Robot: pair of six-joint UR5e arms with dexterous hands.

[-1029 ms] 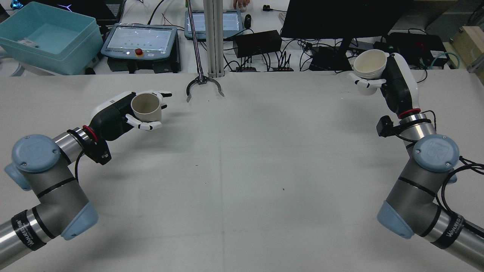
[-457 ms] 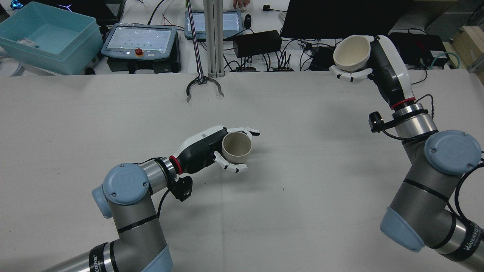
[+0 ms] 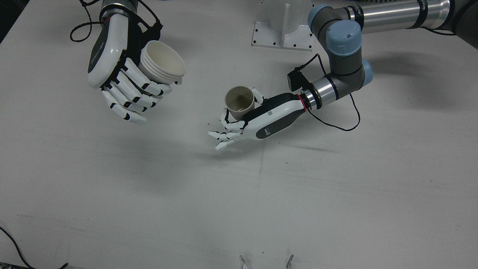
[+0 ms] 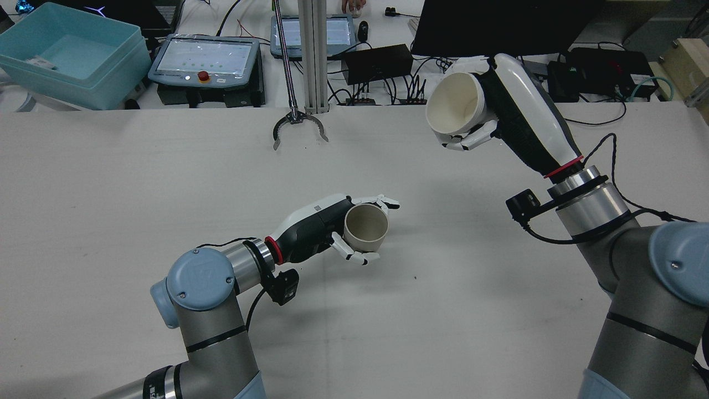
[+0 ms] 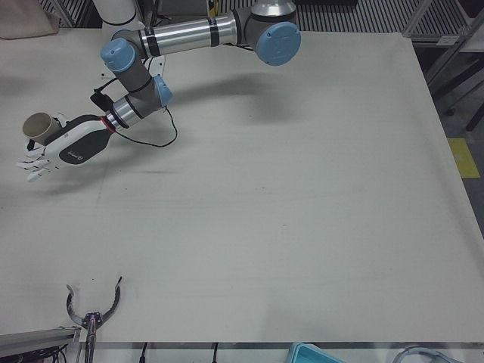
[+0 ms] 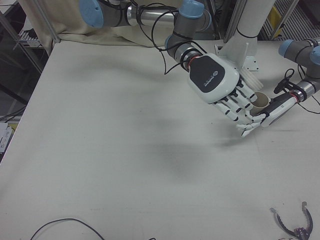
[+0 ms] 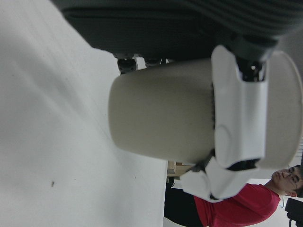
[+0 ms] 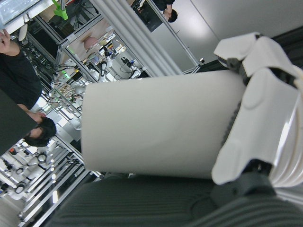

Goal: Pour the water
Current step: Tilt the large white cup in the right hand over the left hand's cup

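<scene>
- White, bare table (image 4: 166, 183) fills the station; beyond its far edge sit a turquoise bin (image 4: 72, 52), two control tablets (image 4: 205, 58) and a dark monitor (image 4: 498, 25), and a metal claw tool (image 4: 298, 123) lies on the table near that edge.
- Right arm (image 4: 626, 266) holds the right hand (image 4: 501, 119) high above the table, closed around a white cup (image 4: 457, 105) that looks like several cups nested together, judging by the ringed rim in the front view. The cup is tipped well over, its mouth facing sideways toward the other arm.
- Left hand (image 4: 327, 227) sits low, just above or on the table, near its middle, gripping a beige cup (image 4: 365, 226) that stands upright, with fingers wrapped round its side; in the front view several fingers (image 3: 226, 136) splay outward past the cup.
- The step in hand appears to be bringing the white cup over the beige one to pour. The two are well apart, so the right hand needs to travel across and down until the white rim hangs directly above the beige mouth, and the left hand should keep its cup level and steady.
- Since the white cup is already tilted, anything in it could spill short of the target.
- No water shows in the white cup's visible interior. The beige cup (image 3: 239, 102) seems empty too, though a pale patch at its bottom cannot be identified.
</scene>
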